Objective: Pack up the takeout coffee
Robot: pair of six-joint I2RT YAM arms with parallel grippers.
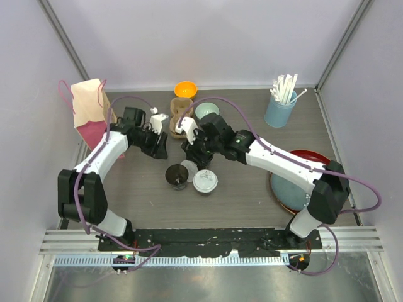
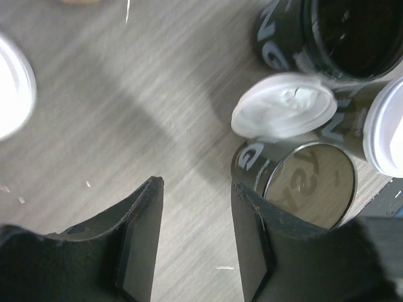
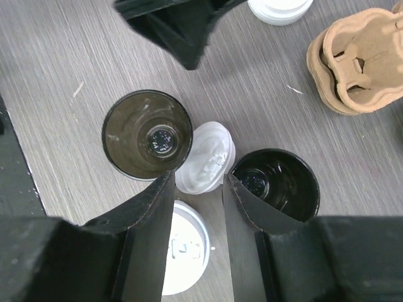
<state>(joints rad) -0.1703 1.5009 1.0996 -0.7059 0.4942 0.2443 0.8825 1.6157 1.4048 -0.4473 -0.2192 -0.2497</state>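
left gripper (image 2: 196, 189): spread, empty | right gripper (image 3: 198, 181): spread, empty, above lid (image 3: 206, 156) | lid: frame centre, between two uncovered cups (image 3: 148, 135) | carrier (image 3: 359, 56): upper right

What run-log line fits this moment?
left fingers open, empty; right fingers open by loose lid; two open cups; one lidded cup; carrier empty

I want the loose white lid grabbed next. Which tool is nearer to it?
Right. The right tool hovers directly above the loose white lid; the left tool stands apart, off to its left.
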